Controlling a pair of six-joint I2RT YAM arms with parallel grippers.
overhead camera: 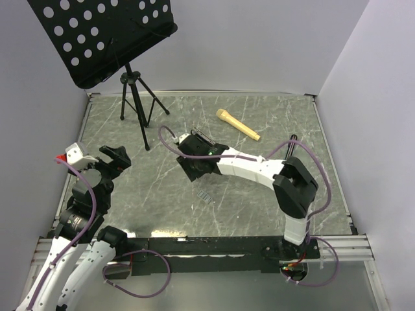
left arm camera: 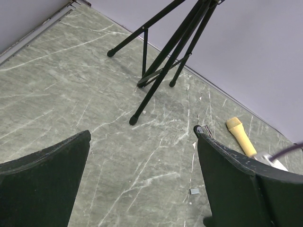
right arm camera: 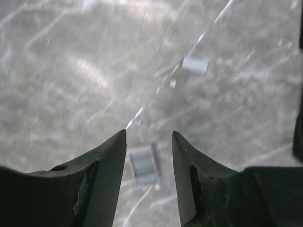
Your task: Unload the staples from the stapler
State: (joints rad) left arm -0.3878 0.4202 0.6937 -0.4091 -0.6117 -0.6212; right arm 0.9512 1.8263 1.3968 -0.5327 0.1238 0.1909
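Right end effector [right arm camera: 149,135] partly spread, staples [right arm camera: 144,165] below gap, ungripped; left end effector [left arm camera: 143,133] spread wide.

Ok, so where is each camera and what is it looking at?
Top camera: high up behind the arms, looking down on the whole table; both arms show, with the left claw and right claw.
Left wrist camera: on the left arm, looking across the table at the stand legs and tan handle; its open claw's fingers show.
Right wrist camera: on the right arm, looking down close at the staples; its open claw's fingers show.
Shared: top and left wrist cameras both see the stand legs and tan handle.
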